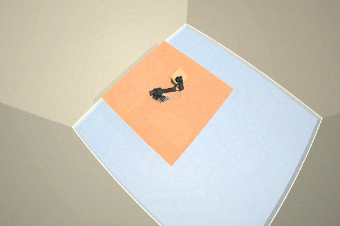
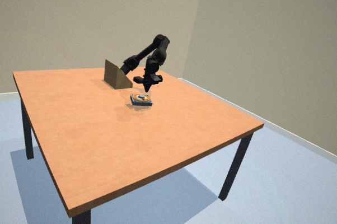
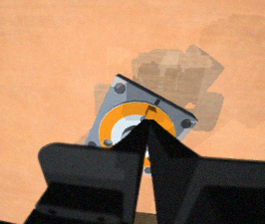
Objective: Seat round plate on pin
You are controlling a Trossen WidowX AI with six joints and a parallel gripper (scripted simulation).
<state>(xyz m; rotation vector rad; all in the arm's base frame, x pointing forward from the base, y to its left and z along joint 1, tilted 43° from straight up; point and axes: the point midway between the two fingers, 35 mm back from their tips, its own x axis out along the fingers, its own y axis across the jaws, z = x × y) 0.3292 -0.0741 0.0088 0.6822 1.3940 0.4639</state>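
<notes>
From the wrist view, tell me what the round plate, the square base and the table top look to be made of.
Round plate: flat matte orange, no grain or glare; probably plastic or painted metal. Square base: grey-blue with darker round fastener heads at its corners; looks like painted metal, though plastic is possible. Table top: warm orange-tan with faint mottling, matte; likely wood or laminate.

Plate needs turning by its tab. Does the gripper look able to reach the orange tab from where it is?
Probably yes: the gripper, jaws shut and empty, hangs just above the plate, close beside the orange tab, with nothing between.
</notes>
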